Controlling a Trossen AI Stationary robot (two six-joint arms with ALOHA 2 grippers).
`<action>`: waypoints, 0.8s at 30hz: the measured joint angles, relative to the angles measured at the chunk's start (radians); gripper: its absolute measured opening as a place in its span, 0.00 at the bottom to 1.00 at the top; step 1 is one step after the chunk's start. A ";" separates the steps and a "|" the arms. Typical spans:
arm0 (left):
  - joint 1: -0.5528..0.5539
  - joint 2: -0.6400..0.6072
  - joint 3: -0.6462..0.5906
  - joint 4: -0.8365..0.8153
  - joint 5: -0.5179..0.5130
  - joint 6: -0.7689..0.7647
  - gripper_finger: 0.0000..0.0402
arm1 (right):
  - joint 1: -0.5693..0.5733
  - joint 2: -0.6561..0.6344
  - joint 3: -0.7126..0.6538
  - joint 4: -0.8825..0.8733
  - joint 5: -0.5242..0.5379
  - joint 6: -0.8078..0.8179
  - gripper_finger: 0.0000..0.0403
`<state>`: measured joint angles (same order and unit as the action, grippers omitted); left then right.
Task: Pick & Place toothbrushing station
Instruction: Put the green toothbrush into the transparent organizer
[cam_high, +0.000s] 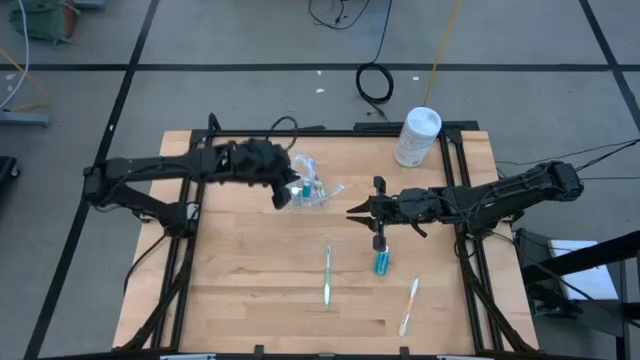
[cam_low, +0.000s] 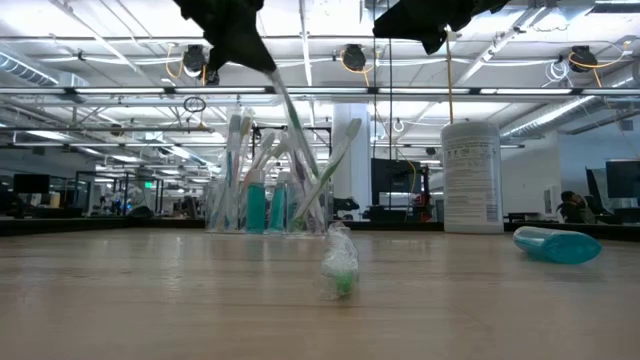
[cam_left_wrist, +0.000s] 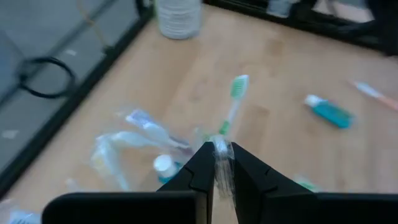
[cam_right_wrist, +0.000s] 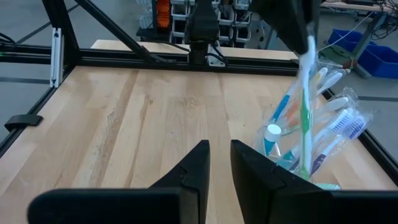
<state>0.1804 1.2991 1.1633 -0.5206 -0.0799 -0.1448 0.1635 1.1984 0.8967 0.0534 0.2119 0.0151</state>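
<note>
The clear cup (cam_high: 312, 188) stands on the table left of centre and holds several toothbrushes and a blue toothpaste tube (cam_right_wrist: 271, 140). My left gripper (cam_high: 282, 192) hovers just left of it and above it, shut on a toothbrush (cam_right_wrist: 305, 93) with a green head. My right gripper (cam_high: 352, 210) waits to the right of the cup, raised, with a narrow gap between its fingers (cam_right_wrist: 219, 155) and nothing in it. On the table nearer the front lie a green toothbrush (cam_high: 327, 275), a blue toothpaste tube (cam_high: 381, 262) and a white-orange toothbrush (cam_high: 408, 305). My left gripper pinches the toothbrush's pale handle (cam_left_wrist: 222, 163) between its two fingers. The fingers slant down from the table's left. The brush runs on from them with its green head (cam_left_wrist: 238, 87) as the free lower end by the cup; whether that end is inside the cup I cannot tell.
A white canister (cam_high: 418, 135) stands at the far right of the table. Black frame rails (cam_high: 455, 180) run along the table's sides. Bare wood (cam_high: 250, 280) lies at the near left.
</note>
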 joint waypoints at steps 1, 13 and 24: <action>0.019 0.006 0.020 -0.018 0.051 0.000 0.09 | 0.000 0.000 0.000 0.000 0.000 0.000 0.13; 0.178 0.172 0.060 -0.044 0.260 -0.040 0.09 | 0.000 0.000 0.001 0.001 0.000 0.000 0.13; 0.196 0.178 0.092 0.003 0.337 -0.052 0.09 | 0.000 0.000 0.002 0.001 0.000 -0.010 0.13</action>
<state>0.3766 1.4774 1.2552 -0.5179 0.2571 -0.1965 0.1635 1.1984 0.8982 0.0540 0.2115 0.0047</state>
